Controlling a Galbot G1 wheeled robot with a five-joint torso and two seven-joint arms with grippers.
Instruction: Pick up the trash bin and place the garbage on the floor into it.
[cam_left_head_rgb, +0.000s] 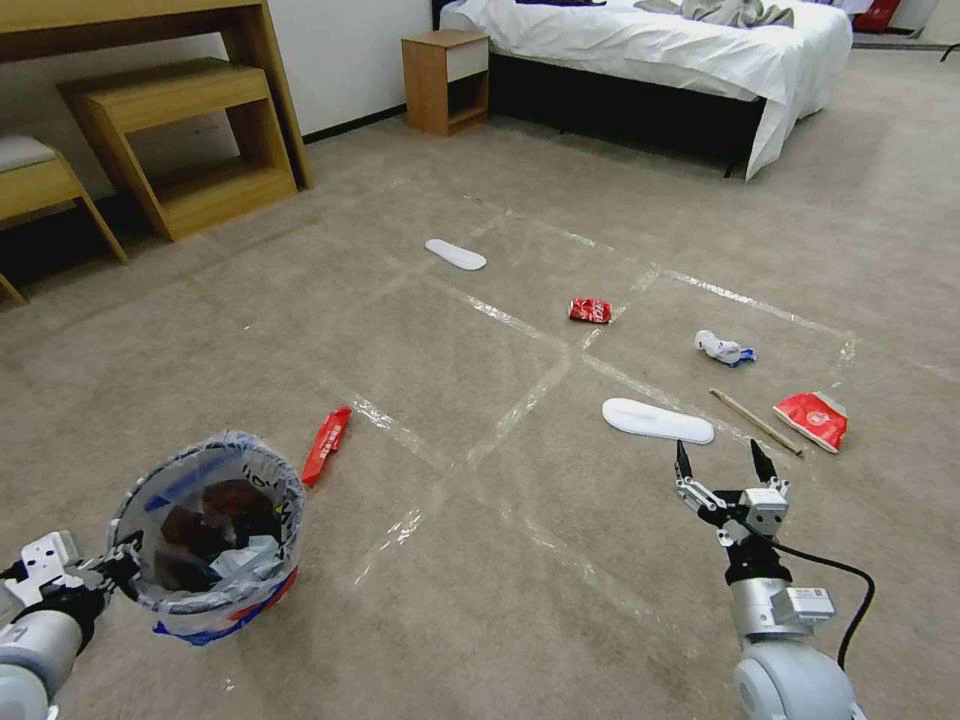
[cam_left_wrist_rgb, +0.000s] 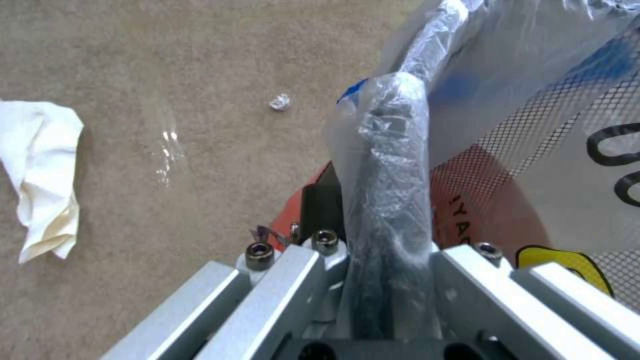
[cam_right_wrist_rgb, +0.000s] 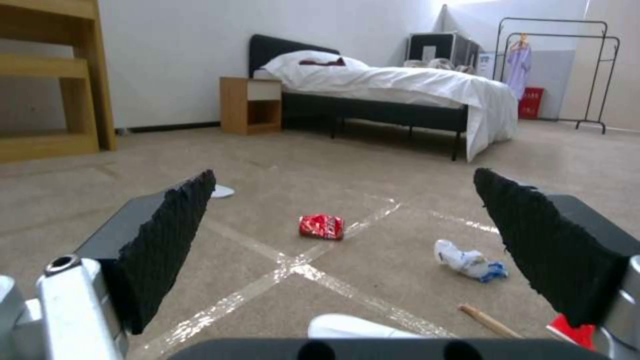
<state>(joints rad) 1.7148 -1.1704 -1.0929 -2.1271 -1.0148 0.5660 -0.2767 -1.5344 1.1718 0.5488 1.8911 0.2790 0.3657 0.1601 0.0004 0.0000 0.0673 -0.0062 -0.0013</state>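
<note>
My left gripper (cam_left_head_rgb: 118, 568) is shut on the rim of the trash bin (cam_left_head_rgb: 210, 535), a whitish mesh bin with coloured prints, lined with a crinkled clear bag and holding some litter. The left wrist view shows the bag-wrapped rim (cam_left_wrist_rgb: 390, 165) clamped between the fingers. My right gripper (cam_left_head_rgb: 727, 462) hangs open well above the carpet, in front of a white insole (cam_left_head_rgb: 657, 420). Garbage on the floor (cam_left_head_rgb: 480, 560): a wooden stick (cam_left_head_rgb: 755, 421), red wrapper (cam_left_head_rgb: 812, 418), crumpled paper (cam_left_head_rgb: 722, 348), crushed can (cam_left_head_rgb: 590, 310), a far insole (cam_left_head_rgb: 455, 254), a long red wrapper (cam_left_head_rgb: 327, 444).
A bed (cam_left_head_rgb: 660, 50) and nightstand (cam_left_head_rgb: 445, 80) stand at the back, wooden shelves (cam_left_head_rgb: 180, 140) at the back left. A white cloth (cam_left_wrist_rgb: 40, 175) and a small scrap (cam_left_wrist_rgb: 280, 101) lie on the carpet near the bin. Tape lines (cam_left_head_rgb: 520, 400) cross the floor.
</note>
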